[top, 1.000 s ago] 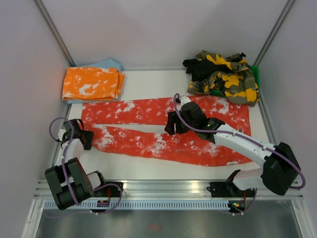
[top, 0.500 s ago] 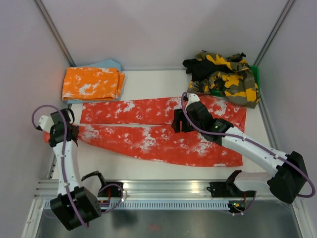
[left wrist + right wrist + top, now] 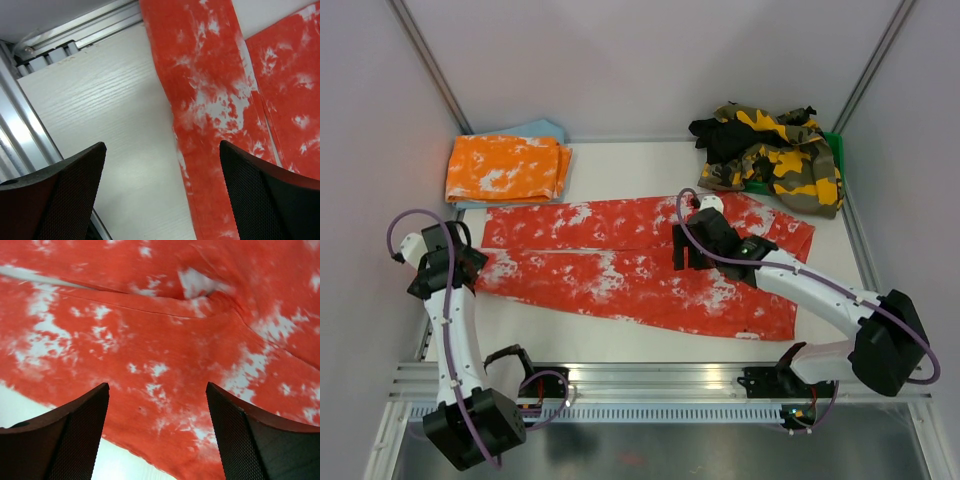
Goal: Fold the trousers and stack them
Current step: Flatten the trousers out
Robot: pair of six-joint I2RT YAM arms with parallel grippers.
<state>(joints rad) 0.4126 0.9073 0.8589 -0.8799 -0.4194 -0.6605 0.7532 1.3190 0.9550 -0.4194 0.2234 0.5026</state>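
1. The trousers (image 3: 640,265) lie spread flat on the table (image 3: 620,160). Both legs run side by side towards the left gripper (image 3: 468,264), and the waist lies beyond the right gripper (image 3: 686,250). Laid out like this, they look ready for a first fold, probably one leg over the other.
2. The folded orange pair (image 3: 507,168) sits well beyond the left gripper at the far side. I judge it marks where the stack goes.
3. The camouflage heap (image 3: 775,150) and a black pair (image 3: 720,135) lie bunched beyond the right gripper, likely waiting their turn.
4. The left gripper's jaws are spread wide and hold nothing. In its wrist view, bare table lies beneath one finger (image 3: 65,185), while the near leg runs beneath the other and on ahead.
5. The left arm rises steeply from its base, with the wrist bent inward over the cuff end of the near leg. This suits a pinch at the cuff.
6. The right gripper is also released, jaws wide, with no cloth between them. Red cloth fills the space beneath it, and the crotch seam lies just ahead.
7. The right arm stretches long and low across the table from its base. Its wrist hangs over the place where the legs meet, which suits pinning or lifting there.
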